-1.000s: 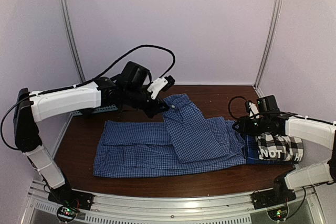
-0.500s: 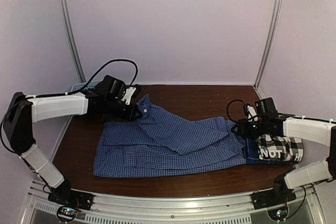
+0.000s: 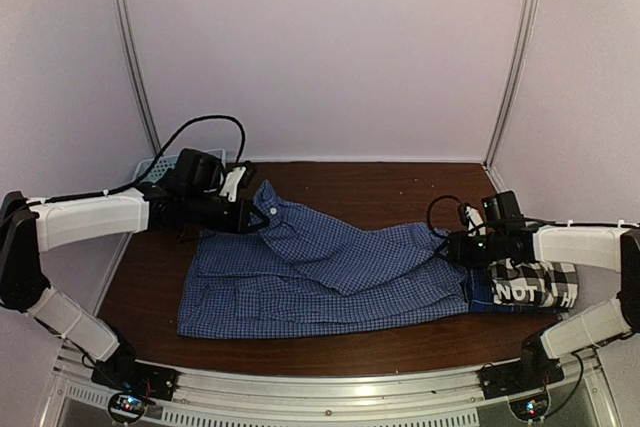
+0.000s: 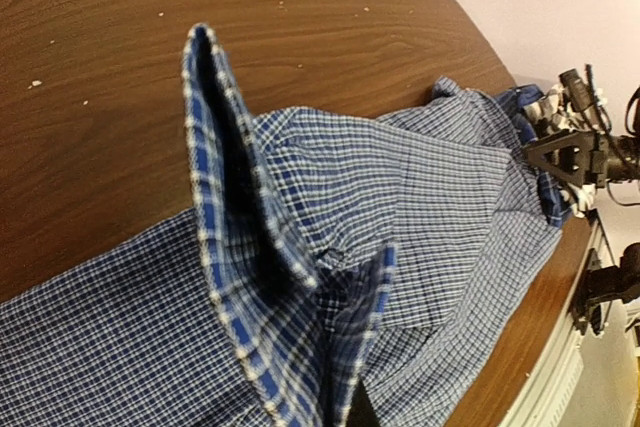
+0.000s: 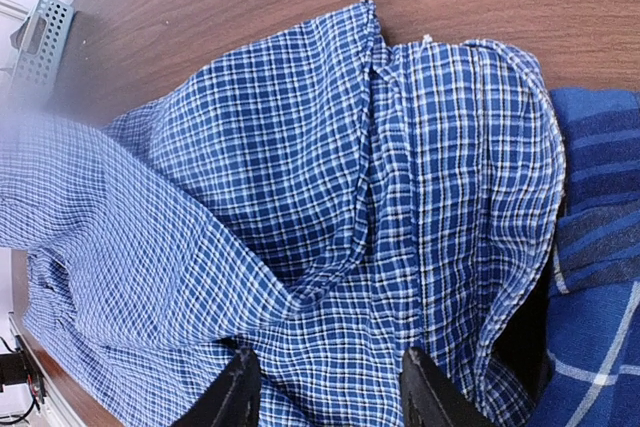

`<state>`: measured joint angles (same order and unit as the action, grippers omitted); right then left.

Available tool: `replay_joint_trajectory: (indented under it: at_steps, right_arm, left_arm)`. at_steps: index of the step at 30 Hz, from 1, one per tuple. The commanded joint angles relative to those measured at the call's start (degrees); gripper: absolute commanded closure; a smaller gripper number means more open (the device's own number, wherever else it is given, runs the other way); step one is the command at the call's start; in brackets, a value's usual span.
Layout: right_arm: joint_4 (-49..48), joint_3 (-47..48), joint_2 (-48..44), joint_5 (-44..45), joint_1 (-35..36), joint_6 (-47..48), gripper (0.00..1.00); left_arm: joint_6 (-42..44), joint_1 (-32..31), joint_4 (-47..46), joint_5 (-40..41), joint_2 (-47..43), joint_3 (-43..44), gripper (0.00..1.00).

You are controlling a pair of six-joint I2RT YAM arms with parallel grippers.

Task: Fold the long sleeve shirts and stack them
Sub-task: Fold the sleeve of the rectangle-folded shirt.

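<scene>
Blue shirt (image 3: 330, 272) mid-fold; plaid shirt (image 3: 530, 282) seemingly done, at desk's (image 3: 380, 187) right edge.
Sleeve cuff is pinched by L pincer (image 3: 252, 215); R pincer (image 5: 328, 392) is spread over its right end.

Moving leftward with the left pincer (image 3: 254, 216) clamped tight; holding the right pincer (image 3: 449, 249) half parted, pointing leftward.

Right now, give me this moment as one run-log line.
left gripper: shut on blue check shirt | right gripper: open, over same shirt
</scene>
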<state>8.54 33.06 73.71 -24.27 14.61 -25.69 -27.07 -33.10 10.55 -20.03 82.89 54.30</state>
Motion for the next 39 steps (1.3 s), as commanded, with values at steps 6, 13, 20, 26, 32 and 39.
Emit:
replay_joint_trajectory:
  at_steps: [6,13,20,26,32,39]
  right_arm:
    - [-1.42,-1.00,-0.40,-0.63,-0.46,0.66,0.50]
    - [0.22,0.82,0.71,-0.71,-0.46,2.40,0.49]
    - [0.58,1.24,1.25,-1.24,-0.46,2.93,0.49]
    - [0.43,1.08,1.34,-1.53,-0.47,2.93,0.48]
    - [0.08,1.18,1.77,-2.07,-0.46,2.71,0.48]
    - [-0.45,0.40,1.87,-2.22,-0.48,2.49,0.48]
  left_arm:
    - [-7.38,-2.56,-6.19,-8.94,-0.68,8.53,1.00]
    - [-13.15,-7.58,-7.14,-8.01,-1.81,11.58,1.00]
    - [-20.81,-8.38,-12.94,-6.38,-6.77,8.67,1.00]
    - [-22.25,-7.80,-12.21,-2.13,-9.08,4.80,1.00]
    - [-21.26,-6.45,-12.52,0.48,-7.69,-1.77,1.00]
    - [-17.86,-4.87,-10.82,7.87,-6.30,-6.96,1.00]
